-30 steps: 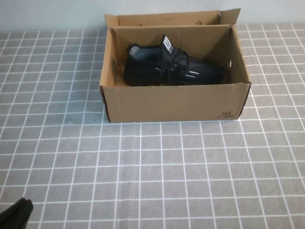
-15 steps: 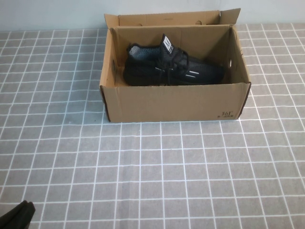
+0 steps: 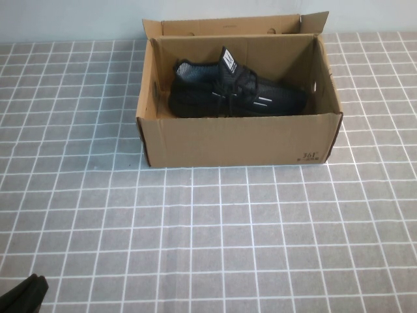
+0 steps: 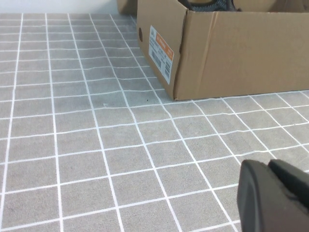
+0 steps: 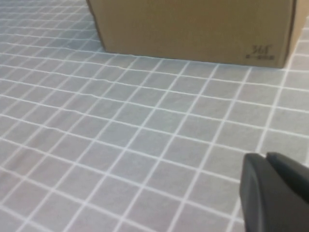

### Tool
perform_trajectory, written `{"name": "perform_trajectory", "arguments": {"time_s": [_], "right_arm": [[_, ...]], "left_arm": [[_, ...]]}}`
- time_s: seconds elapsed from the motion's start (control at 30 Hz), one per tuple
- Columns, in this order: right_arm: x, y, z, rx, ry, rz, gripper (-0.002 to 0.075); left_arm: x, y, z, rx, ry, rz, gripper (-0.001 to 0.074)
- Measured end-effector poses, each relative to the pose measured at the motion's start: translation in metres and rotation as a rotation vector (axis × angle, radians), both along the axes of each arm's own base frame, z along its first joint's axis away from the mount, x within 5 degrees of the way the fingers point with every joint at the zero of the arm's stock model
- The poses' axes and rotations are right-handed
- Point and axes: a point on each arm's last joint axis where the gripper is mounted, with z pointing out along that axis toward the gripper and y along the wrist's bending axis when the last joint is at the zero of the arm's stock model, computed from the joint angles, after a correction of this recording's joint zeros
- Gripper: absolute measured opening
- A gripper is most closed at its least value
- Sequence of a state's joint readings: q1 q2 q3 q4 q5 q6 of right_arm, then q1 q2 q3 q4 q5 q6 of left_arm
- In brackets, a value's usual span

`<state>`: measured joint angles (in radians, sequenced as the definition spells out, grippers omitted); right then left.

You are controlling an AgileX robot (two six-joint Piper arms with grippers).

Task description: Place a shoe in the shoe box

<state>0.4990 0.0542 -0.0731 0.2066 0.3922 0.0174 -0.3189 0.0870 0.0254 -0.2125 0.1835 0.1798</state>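
Task looks done: black mesh lace-up sneaker [image 3: 231, 90] lies inside the open brown cardboard shoe box [image 3: 241, 140], flap lid up. My left gripper [image 4: 280, 193] and right gripper [image 5: 275, 191] hover, well apart from it, holding nothing, fingers together. Left wrist view alone shows the box's orange-and-white end label [image 4: 161, 52] (hidden from above).

Grey tablecloth [image 3: 215, 222] with white grid lines, pale plain wall [image 3: 71, 19] behind
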Motion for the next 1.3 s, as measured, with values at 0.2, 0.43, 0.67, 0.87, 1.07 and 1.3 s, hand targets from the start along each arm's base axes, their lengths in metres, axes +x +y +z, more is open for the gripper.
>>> {"name": "perform_trajectory", "arguments": {"time_s": [0.2, 0.43, 0.67, 0.87, 1.07, 1.3], "right_arm": [[0.01, -0.009, -0.004, 0.005, -0.115, -0.19, -0.0016], [0.013, -0.022, -0.006, 0.031, -0.227, -0.397, -0.0016], [0.011, -0.023, -0.016, -0.031, -0.133, -0.413, -0.0016], [0.009, -0.022, -0.025, -0.078, -0.048, -0.392, -0.0016], [0.009, -0.022, -0.025, -0.077, -0.048, -0.393, -0.0017], [0.009, -0.022, -0.025, -0.077, -0.046, -0.392, -0.0016]], "left_arm": [[0.0, 0.0, 0.0, 0.0, 0.0, 0.0, -0.0001], [0.0, 0.0, 0.0, 0.0, 0.0, 0.0, -0.0001], [0.0, 0.0, 0.0, 0.0, 0.0, 0.0, -0.0001], [0.0, 0.0, 0.0, 0.0, 0.0, 0.0, -0.0001], [0.0, 0.0, 0.0, 0.0, 0.0, 0.0, -0.0001], [0.0, 0.0, 0.0, 0.0, 0.0, 0.0, -0.0001]]}}
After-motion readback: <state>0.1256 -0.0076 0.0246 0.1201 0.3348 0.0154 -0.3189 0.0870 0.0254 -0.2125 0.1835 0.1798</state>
